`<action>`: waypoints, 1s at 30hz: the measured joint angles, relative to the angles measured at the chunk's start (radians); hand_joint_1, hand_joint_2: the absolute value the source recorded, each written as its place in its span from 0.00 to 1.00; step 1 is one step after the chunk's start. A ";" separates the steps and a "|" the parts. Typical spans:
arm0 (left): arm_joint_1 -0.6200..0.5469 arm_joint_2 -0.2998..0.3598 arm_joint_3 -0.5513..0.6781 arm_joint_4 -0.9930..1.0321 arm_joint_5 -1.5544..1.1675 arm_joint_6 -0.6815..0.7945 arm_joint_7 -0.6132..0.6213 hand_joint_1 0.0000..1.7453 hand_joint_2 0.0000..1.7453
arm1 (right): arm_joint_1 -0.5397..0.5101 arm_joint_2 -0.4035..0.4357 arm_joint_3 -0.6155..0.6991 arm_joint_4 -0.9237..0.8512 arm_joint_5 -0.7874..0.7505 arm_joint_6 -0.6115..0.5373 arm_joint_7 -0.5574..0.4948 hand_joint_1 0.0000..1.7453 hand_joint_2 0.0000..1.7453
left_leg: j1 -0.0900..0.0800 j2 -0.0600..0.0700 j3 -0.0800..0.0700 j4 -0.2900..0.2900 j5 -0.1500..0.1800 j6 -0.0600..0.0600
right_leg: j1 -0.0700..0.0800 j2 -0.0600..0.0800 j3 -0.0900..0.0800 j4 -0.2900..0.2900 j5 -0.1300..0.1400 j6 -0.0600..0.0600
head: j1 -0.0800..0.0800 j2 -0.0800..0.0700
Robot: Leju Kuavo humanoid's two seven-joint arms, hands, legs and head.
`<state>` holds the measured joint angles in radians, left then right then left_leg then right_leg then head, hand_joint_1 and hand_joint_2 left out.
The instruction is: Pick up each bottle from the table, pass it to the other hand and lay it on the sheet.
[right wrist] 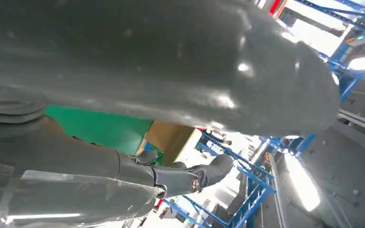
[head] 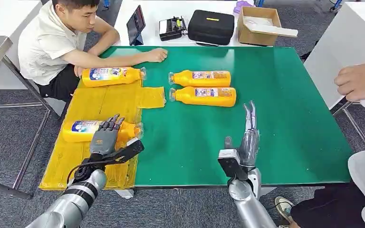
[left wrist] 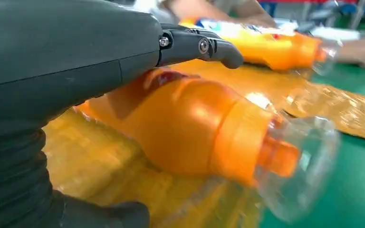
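- Left hand [head: 105,137], seen from the head view, rests palm-down on a near bottle [head: 83,129] lying on its side on the yellow sheet [head: 95,102] at the worktop's left edge; whether the fingers actually clasp it cannot be told.
- Right hand [head: 248,137] is held upright over the green worktop [head: 290,118], fingers close together and thumb off to the side, holding nothing.
- Second bottle [head: 111,76] lies across the far end of the sheet, cap to the right.
- Two more bottles, a far bottle [head: 200,78] and a middle bottle [head: 203,96], lie side by side on the bare green surface just right of the sheet, caps to the left.
- Seated person [head: 52,40] at the far left rests a forearm on the worktop near the far end of the sheet; another person's hand [head: 360,80] shows at the right edge.
- Cardboard box [head: 259,23], black case [head: 211,26] and tablet [head: 135,24] stand on a white table beyond.
- From the left wrist view, the left hand [left wrist: 76,61] lies over the near bottle [left wrist: 190,123], one dark finger [left wrist: 204,47] reaching above its orange shoulder; its clear cap [left wrist: 299,166] overhangs the sheet's edge.
- From the right wrist view, the right hand [right wrist: 147,85] has its fingers [right wrist: 190,175] extended in open air, with green worktop and blue racking behind.
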<state>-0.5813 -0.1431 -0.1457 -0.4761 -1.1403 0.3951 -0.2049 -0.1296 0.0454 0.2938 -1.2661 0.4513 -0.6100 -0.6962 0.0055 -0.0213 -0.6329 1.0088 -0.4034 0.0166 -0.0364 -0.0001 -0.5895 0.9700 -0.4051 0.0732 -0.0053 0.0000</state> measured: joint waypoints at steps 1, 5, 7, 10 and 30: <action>-0.001 -0.002 0.000 0.000 0.003 -0.011 -0.005 0.00 1.00 | 0.000 0.000 0.004 0.000 -0.004 0.000 0.000 0.00 0.00 | 0.000 0.000 0.000 0.000 0.000 0.000 | 0.000 0.000 0.000 0.000 0.000 0.000 | 0.000 0.000; -0.001 -0.007 0.000 0.002 0.011 -0.022 -0.011 0.00 1.00 | 0.000 0.000 0.007 0.000 -0.005 0.000 0.000 0.00 0.00 | 0.000 0.000 0.000 0.000 0.000 0.000 | 0.000 0.000 0.000 0.000 0.000 0.000 | 0.000 0.000; -0.001 -0.008 0.000 0.005 0.011 -0.022 -0.012 0.00 1.00 | 0.000 -0.001 0.008 0.000 -0.005 0.000 0.000 0.00 0.00 | 0.000 0.000 0.000 0.000 0.000 0.000 | 0.000 0.000 0.000 0.000 0.000 0.000 | 0.000 0.000; -0.001 -0.010 0.001 0.006 0.013 -0.028 -0.013 0.00 1.00 | 0.000 -0.001 0.010 0.000 -0.006 0.000 0.000 0.00 0.00 | 0.000 0.000 0.000 0.000 0.000 0.000 | 0.000 0.000 0.000 0.000 0.000 0.000 | 0.000 0.000; 0.047 -0.017 -0.085 -0.077 0.168 -0.068 -0.133 0.00 1.00 | 0.012 -0.021 0.034 -0.022 -0.053 -0.004 0.000 0.00 0.00 | 0.000 0.001 0.004 0.000 -0.001 0.000 | 0.000 0.000 0.003 0.000 0.000 0.000 | 0.000 0.000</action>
<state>-0.5347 -0.1598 -0.2311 -0.5533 -0.9722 0.3268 -0.3380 -0.1171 0.0240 0.3273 -1.2882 0.3982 -0.6142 -0.6962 0.0053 -0.0205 -0.6285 1.0086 -0.4039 0.0163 -0.0364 0.0003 -0.5863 0.9699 -0.4053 0.0732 -0.0053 0.0000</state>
